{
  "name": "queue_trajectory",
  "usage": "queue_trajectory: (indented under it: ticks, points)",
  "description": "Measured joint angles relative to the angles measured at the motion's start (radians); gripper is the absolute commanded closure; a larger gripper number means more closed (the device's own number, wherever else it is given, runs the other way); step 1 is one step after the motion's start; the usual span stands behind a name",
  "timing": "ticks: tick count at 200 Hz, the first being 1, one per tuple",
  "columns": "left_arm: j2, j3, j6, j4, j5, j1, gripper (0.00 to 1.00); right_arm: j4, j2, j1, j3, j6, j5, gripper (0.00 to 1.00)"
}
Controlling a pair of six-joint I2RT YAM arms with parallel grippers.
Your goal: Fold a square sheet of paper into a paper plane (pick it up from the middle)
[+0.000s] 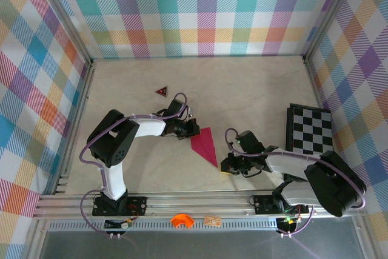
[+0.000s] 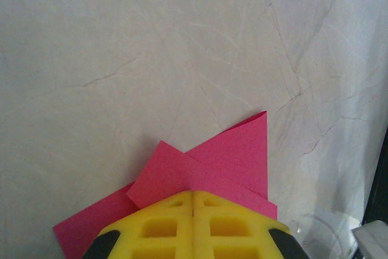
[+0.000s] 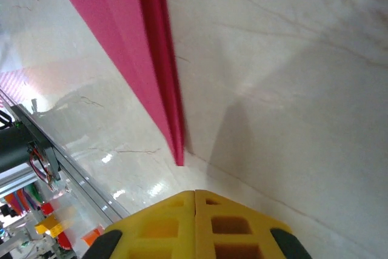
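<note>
**Both grippers closed, one at each end of the pink dart**

Paper plane (image 1: pixel 204 145) flat on the pale table (image 1: pixel 254 89), roughly mid-table, between the two arms. Narrow magenta-pink dart, wide end toward the far left, sharp point toward the near right. In the left wrist view, overlapping flaps and crossing creases at the wide end (image 2: pixel 227 156). In the right wrist view, a long darker fold down the middle, tapering to the point (image 3: pixel 136 47).

Left gripper (image 1: pixel 194 130) at the wide far end of the plane. Yellow fingers (image 2: pixel 160 228) pressed together, seam closed, nothing seen pinched between them. Tips directly over the paper, with pink showing on both sides beneath them. Pressing on the sheet or just above it: cannot tell.

Right gripper (image 1: pixel 225 167) at the near pointed end. Yellow fingers (image 3: pixel 233 225) likewise together, seam closed, holding nothing. Tips just beside the plane's point, with a sliver of bare table between.

Black-and-white checkerboard (image 1: pixel 309 128) flat at the right edge of the table, well apart from the plane. Small dark red triangle (image 1: pixel 161 91) on the table, far left of the plane, beyond the left arm's wrist. Orange piece (image 1: pixel 180 220) on the near rail (image 1: pixel 200 201), between the two bases. Pastel plaid walls (image 1: pixel 200 10) on the left, far and right sides.
</note>
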Motion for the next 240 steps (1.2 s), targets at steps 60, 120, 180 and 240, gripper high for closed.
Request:
queue_trajectory:
  ticks: [60,120,180,240]
  points:
    - [0.0,0.0,0.0,0.0,0.0,0.0,1.0,0.045,0.229,0.0,0.266,0.007,0.037,0.94]
    - [0.005,0.035,0.0,-0.057,-0.003,0.0,0.99,0.203,0.364,-0.012,0.223,0.052,0.03,1.0]
    - [-0.104,0.059,0.014,-0.134,-0.048,-0.034,0.97,0.232,0.335,-0.013,0.178,0.033,0.024,1.0]
    - [-0.089,-0.002,-0.045,0.005,0.048,-0.114,1.0,0.232,0.336,-0.013,0.179,0.033,0.024,1.0]
